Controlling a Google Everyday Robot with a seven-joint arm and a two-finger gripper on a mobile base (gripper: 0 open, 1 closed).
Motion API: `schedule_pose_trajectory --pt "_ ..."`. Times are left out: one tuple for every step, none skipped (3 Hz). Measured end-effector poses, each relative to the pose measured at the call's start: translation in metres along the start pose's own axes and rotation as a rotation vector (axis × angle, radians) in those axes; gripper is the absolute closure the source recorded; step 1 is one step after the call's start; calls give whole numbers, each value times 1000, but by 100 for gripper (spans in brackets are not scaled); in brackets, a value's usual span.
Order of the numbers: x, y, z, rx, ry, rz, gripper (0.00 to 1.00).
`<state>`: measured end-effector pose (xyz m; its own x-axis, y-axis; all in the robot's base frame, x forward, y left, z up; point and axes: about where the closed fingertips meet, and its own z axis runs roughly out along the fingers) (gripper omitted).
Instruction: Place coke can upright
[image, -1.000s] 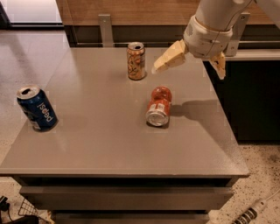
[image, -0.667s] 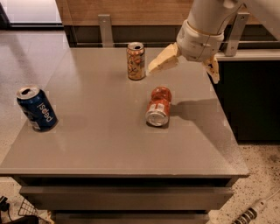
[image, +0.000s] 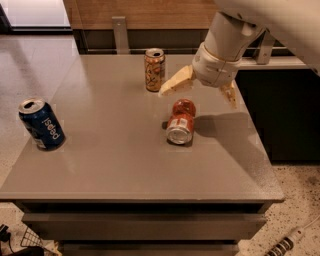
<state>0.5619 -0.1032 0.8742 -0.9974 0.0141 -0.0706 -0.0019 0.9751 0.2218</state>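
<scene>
The coke can (image: 181, 121), red-orange with a white label patch and a silver top, lies on its side near the middle right of the grey table (image: 115, 155), its silver top facing the front edge. My gripper (image: 200, 92) hangs just above and behind the can, its two tan fingers spread wide apart: one finger (image: 175, 81) to the left, the other (image: 229, 93) to the right. It is open and holds nothing. It does not touch the can.
An orange-tan patterned can (image: 154, 69) stands upright at the back of the table, close to the left finger. A blue Pepsi can (image: 42, 124) stands at the left edge. A dark cabinet (image: 285, 110) is right of the table.
My gripper has moved left and down toward the lying coke can, staying open. The cans have not moved.
</scene>
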Motion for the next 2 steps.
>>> schedule_pose_trajectory --pt "1 3 19 -23 17 11 0" --pt "3 9 36 -36 43 10 0"
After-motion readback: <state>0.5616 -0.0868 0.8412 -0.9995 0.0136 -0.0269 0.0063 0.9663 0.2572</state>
